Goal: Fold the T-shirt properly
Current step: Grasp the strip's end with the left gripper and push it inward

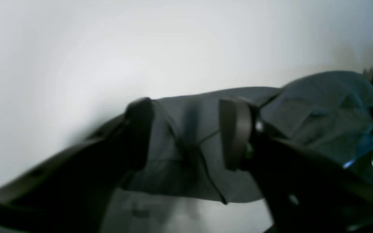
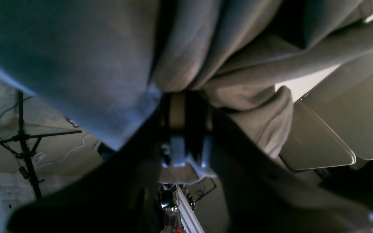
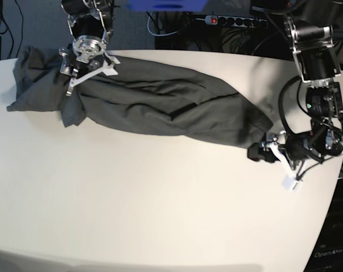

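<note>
Left claw (image 1: 186, 132) gapes over T-shirt (image 3: 160, 102); right claw (image 2: 186, 106) pinches it; tripod (image 2: 24, 145) behind.

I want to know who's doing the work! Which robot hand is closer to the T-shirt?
Right. The right gripper is pinching bunched cloth at one end of the T-shirt. The left gripper is open beside the other end, cloth showing between its jaws, not gripped.

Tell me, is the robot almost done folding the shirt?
Not yet. Done: the T-shirt lies stretched in a long rumpled band across the table, with no neat fold showing. In hand: the right gripper pinches cloth at one end; the left gripper stands open at the other end, cloth between its fingers. Left: smoothing it flat and making the folds.
</note>
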`<state>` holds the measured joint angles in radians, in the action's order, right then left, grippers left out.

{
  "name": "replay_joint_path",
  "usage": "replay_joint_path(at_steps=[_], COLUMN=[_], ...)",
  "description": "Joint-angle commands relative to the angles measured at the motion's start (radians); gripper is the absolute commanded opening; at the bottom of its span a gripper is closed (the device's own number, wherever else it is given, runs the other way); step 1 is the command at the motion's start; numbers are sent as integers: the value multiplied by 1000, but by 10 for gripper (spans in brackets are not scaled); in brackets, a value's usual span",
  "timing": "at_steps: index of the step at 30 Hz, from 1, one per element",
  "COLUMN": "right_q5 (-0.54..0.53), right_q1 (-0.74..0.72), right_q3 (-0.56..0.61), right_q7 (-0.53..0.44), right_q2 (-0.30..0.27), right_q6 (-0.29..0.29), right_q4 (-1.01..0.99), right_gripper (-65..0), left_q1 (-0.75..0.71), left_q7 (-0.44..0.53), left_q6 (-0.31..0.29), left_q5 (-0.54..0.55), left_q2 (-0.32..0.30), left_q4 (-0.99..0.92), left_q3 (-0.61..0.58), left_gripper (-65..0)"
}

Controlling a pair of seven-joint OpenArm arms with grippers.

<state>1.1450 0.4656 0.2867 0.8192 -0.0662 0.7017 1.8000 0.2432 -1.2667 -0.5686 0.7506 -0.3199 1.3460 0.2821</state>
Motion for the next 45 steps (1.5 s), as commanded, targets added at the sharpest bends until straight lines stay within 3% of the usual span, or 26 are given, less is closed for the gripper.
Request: replay_joint_path(at_steps=[1, 4, 7, 20, 27, 45], right_q5=[7, 7, 7, 8, 8, 8], right_q1=[2, 0, -5, -6, -8, -8], right_q3=[-1, -1, -1, 1, 1, -1], right_q7=[4, 4, 5, 2, 2, 4], right_q2=[-5, -5, -5, -2, -2, -2], right_q6=[-4, -4, -4, -4, -4, -4], right_q4=[16, 17, 17, 13, 11, 11], right_gripper=[-537, -501, -506, -509, -509, -509], left_q1=[21, 20, 20, 58, 60, 51], left_q7=[11, 8, 8, -100, -95, -130], left_q6=[2, 2, 0, -4, -4, 2], left_q5=[-1, -53, -93, -88, -96, -98], left_q2=[-3, 9, 5, -8, 21, 18], left_q4=[11, 10, 10, 13, 13, 13], left_q3=[3, -1, -36, -100, -182, -179], left_gripper=[-278, -250, -250, -251, -251, -252])
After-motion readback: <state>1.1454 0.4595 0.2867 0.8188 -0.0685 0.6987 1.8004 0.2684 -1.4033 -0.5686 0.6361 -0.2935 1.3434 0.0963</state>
